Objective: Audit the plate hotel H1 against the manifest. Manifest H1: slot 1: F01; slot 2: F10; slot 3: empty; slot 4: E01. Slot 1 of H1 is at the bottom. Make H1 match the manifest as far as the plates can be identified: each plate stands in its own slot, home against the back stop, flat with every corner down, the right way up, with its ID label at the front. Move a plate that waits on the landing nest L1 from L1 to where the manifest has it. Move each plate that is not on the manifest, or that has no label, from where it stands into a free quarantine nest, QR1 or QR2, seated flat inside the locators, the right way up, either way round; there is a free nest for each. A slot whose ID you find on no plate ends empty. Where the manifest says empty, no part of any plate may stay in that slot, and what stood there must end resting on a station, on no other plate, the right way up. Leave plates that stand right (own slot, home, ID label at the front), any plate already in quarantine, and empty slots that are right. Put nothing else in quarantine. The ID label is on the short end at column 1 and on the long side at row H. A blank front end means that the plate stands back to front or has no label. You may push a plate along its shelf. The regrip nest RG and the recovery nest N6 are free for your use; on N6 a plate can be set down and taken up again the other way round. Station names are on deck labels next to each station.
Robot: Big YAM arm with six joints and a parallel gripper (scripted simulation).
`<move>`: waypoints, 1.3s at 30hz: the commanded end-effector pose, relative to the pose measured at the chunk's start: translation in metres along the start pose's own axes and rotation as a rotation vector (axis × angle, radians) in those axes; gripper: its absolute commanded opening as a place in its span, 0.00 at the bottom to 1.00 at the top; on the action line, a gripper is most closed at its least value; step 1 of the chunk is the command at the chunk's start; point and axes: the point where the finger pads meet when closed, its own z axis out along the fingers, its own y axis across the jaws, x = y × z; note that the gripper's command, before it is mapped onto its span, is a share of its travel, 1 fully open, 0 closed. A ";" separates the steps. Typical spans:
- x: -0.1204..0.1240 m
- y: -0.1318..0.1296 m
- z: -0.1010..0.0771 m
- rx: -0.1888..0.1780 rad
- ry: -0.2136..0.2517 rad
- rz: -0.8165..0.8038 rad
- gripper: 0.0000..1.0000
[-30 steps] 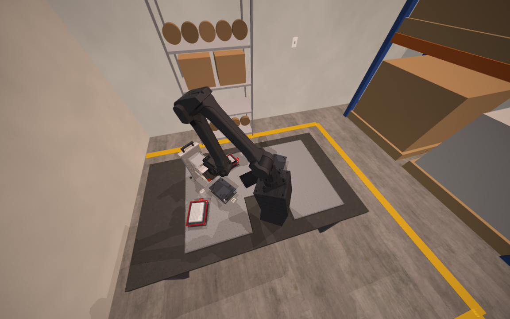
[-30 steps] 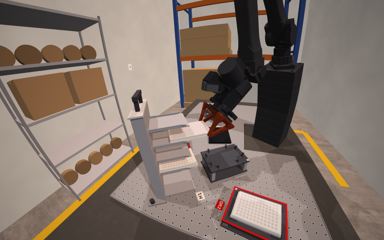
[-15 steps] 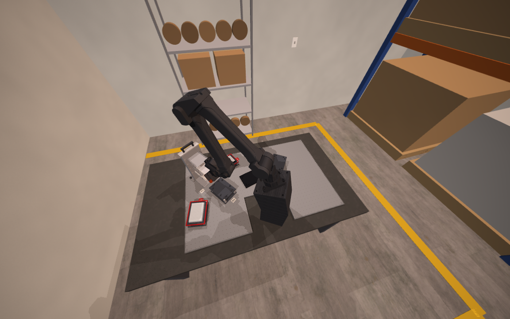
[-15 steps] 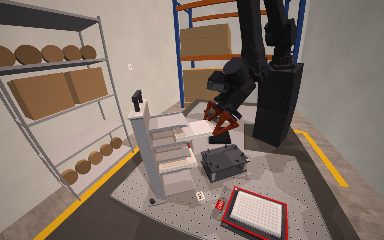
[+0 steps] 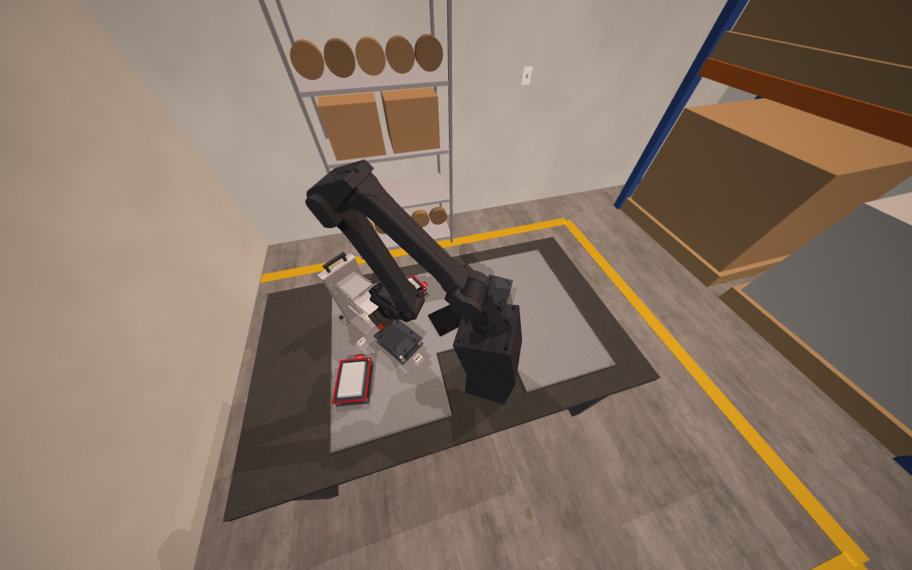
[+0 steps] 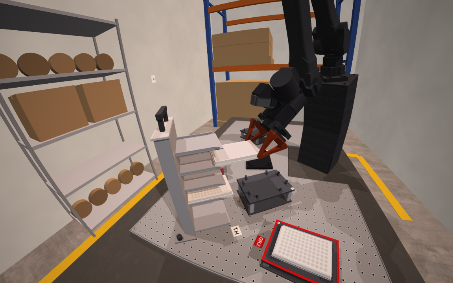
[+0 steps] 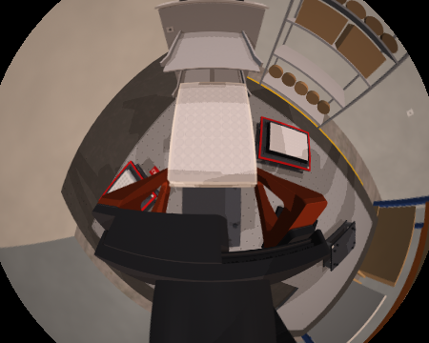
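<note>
Presently, we note these items at the plate hotel.
Arm: we see the black six-joint arm (image 5: 402, 241) reaching from its dark pedestal (image 6: 330, 140) down to the hotel front.
Gripper: the rust-red two-finger gripper (image 6: 256, 144) grasps the white plate by its long sides, near the outer end; the wrist view shows a finger (image 7: 145, 187) on either side.
Held plate: we find the white rectangular microplate (image 6: 236, 150) level, partly drawn out of the uppermost slot, its inner end under the top board.
Hotel: the grey shelved tower (image 6: 166, 168) stands by deck label H1 (image 6: 236, 230); a second, welled plate (image 6: 209, 192) lies in a lower slot.
Quarantine: the red-framed nest QR2 (image 6: 273, 232) carries a white welled plate (image 6: 303, 251).
</note>
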 end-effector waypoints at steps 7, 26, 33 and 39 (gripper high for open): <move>0.014 0.001 -0.015 -0.006 0.006 0.010 0.86; 0.030 0.001 -0.032 -0.005 0.007 0.010 0.86; 0.035 0.000 -0.039 -0.004 0.011 0.008 0.86; 0.041 -0.001 -0.045 -0.003 0.013 0.008 0.86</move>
